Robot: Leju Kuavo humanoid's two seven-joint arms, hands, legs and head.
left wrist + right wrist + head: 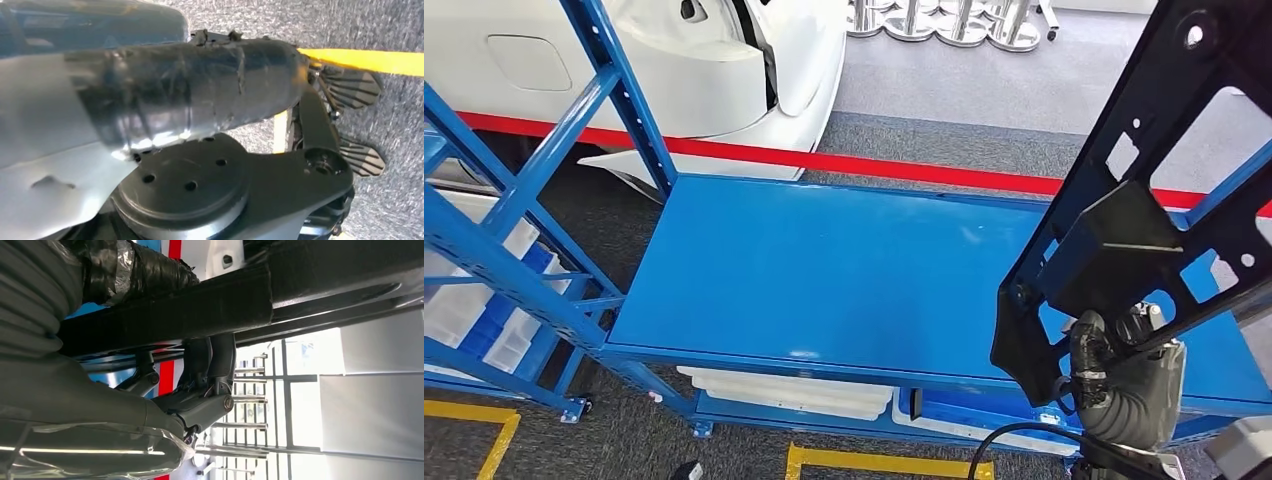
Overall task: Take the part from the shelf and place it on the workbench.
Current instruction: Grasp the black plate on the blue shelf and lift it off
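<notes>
Right hand (1114, 345) grips the black part (1144, 200) over the blue shelf (824, 270), probably mid-carry; next, turn to the worktop.

blue shelf (824, 270), bare glossy top, white bins (784, 392) beneath

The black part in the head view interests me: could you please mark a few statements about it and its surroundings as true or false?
1. The right hand holds the black part. True.
2. The black part lies flat on the blue shelf. False: it stands raised and tilted above the shelf's right end, gripped by its lower end.
3. A red stripe runs along the floor behind the shelf. True.
4. The part is a solid plate without openings. False: it has several cutouts and small holes.
5. In the right wrist view, the fingers wrap the part's dark bar. True.
</notes>
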